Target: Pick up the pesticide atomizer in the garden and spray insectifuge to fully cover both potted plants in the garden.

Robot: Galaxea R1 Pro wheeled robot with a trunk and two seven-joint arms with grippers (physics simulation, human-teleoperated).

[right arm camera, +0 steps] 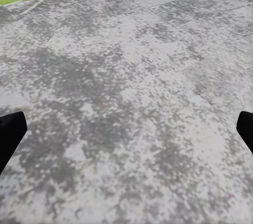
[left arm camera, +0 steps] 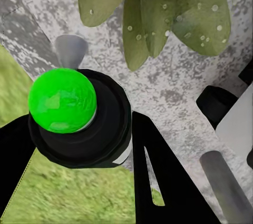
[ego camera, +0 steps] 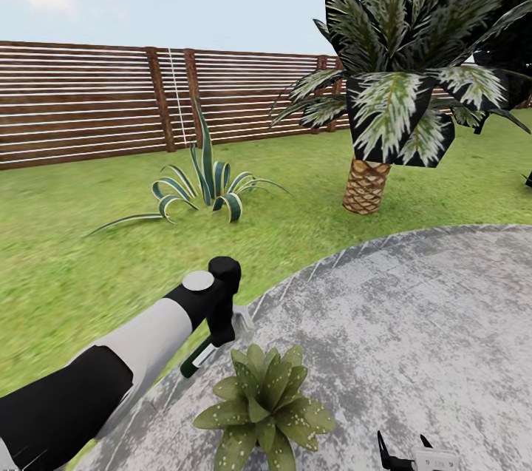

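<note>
One speckled broad-leaved potted plant (ego camera: 264, 401)

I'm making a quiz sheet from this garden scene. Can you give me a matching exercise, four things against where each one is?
1. slim dark-green atomizer bottle
2. low speckled rosette plant
3. striped long-leaved agave
4. scaly-trunked palm

a. on the lawn before the brown slatted fence
b. on the grey paved patio
c. in the left gripper
d. on the grass beyond the patio's edge

Pairs: 1-c, 2-b, 3-a, 4-d

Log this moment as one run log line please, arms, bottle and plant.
left gripper: shut on pesticide atomizer, beside potted plant | right gripper: open, over paved patio | plant leaves speckled with droplets
</note>
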